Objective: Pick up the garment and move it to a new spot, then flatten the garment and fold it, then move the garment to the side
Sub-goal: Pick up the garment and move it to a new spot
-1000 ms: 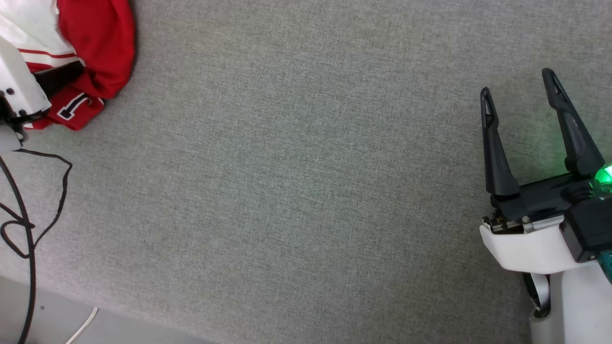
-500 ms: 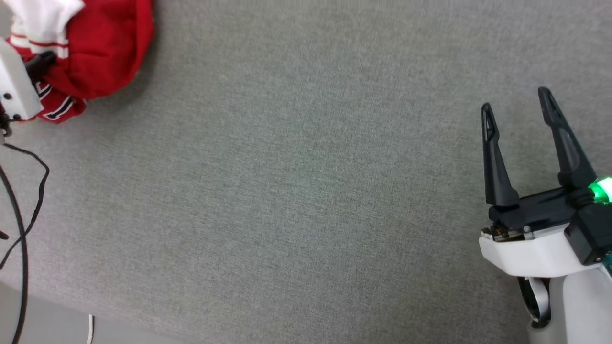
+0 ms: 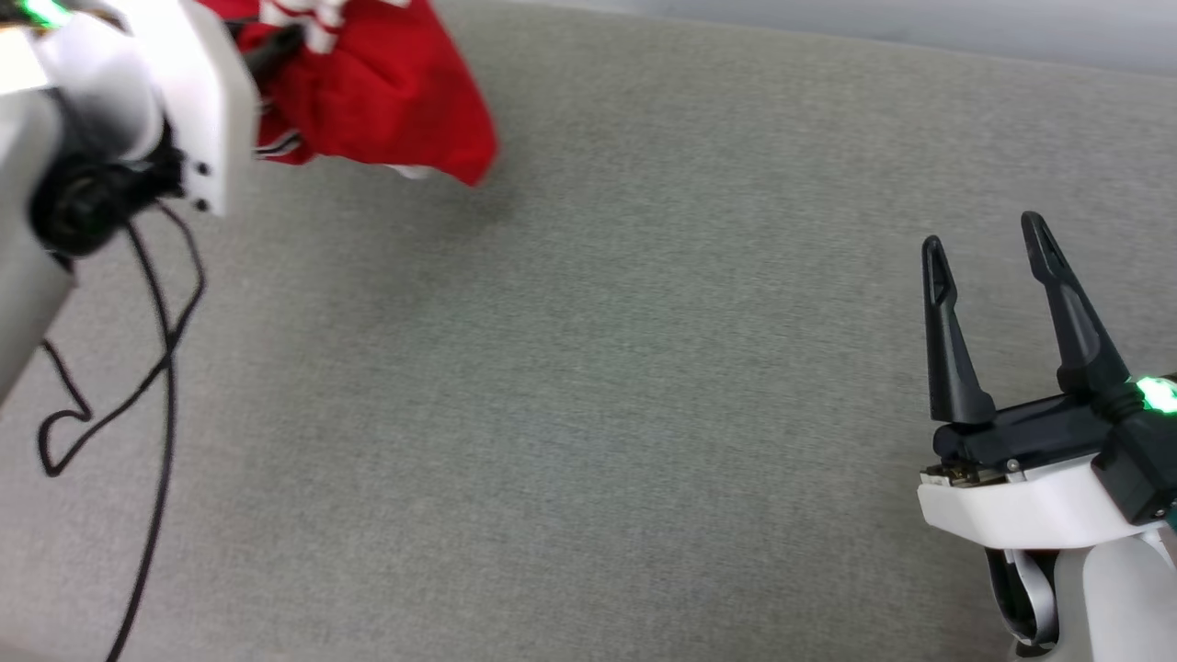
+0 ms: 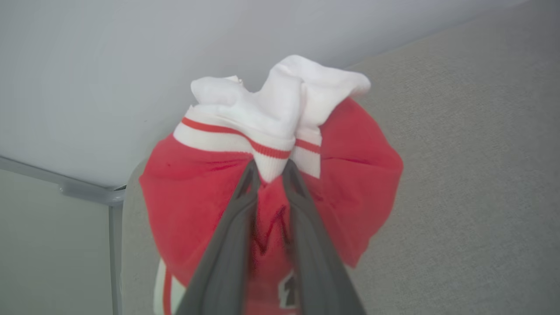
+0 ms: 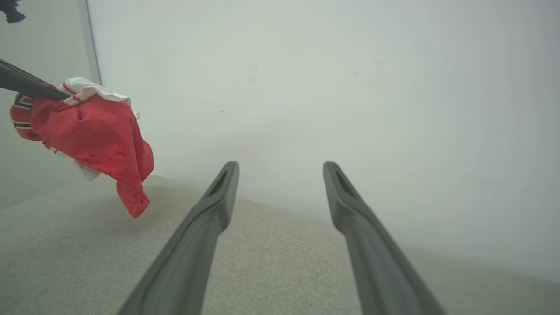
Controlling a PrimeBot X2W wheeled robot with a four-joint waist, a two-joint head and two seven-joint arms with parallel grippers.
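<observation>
Pinches the shirt (image 3: 386, 110) at its striped trim in the narrowed left claw (image 4: 271, 168). Hoists it off the grey table (image 3: 588, 414), bunched there a second ago, into the air at far left. Leaves the right claw (image 3: 982, 232) wide, empty. Pickup apparently done; carrying to a new spot next.

The garment (image 3: 386, 101) hangs over the table's (image 3: 588, 414) far left, right gripper (image 3: 982, 230) near right.

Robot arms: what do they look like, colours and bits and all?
Glossy white shells with black joints. The right tool has two long, tapering black fingers and a green light; the left arm has dark screw dots and a loose thin black cable.
</observation>
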